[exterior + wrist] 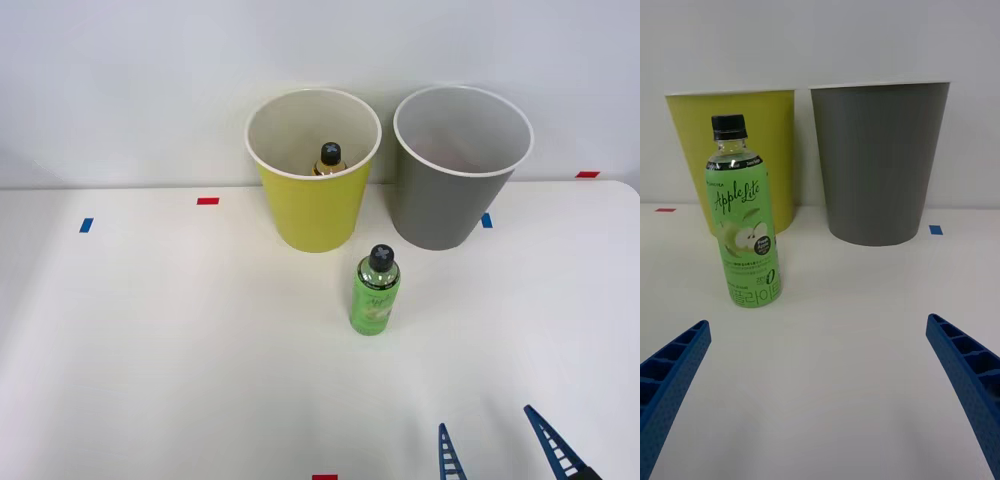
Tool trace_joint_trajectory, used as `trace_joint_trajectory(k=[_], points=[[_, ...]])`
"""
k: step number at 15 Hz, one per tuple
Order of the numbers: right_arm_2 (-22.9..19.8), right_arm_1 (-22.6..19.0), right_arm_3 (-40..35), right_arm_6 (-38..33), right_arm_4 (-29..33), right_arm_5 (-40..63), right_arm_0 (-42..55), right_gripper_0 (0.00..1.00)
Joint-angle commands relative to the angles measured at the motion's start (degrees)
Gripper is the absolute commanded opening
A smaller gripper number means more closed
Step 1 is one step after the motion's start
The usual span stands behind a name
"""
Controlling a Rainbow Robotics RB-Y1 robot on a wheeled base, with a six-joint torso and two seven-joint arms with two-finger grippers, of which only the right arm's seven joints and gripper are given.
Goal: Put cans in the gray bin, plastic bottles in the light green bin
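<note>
On the white tabletop, two bins stand side by side against the back wall: the light green bin on the robot's left, the gray bin on its right. One plastic bottle, the yellow bottle, already sits inside the light green bin, its black cap showing above the rim line. The green bottle stands upright on the tabletop, just in front of the light green bin and apart from it. No cans are seen on the tabletop.

The right gripper sits low at the near edge, well short of the green bottle, its blue fingers spread apart and holding nothing.

Judgement: the step in hand is the approach to the green bottle. The next move calls for advancing toward it, shifting to the robot's left so the bottle sits between the fingers, then closing on its body.
</note>
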Motion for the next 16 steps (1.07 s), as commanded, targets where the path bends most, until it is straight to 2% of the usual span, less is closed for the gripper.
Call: trace_joint_trajectory(k=[1, 16], points=[[-0.01, 0.01, 0.00, 0.01, -0.01, 0.03, 0.00, 1.00], [-0.01, 0.01, 0.00, 0.01, -0.01, 0.03, 0.00, 1.00]])
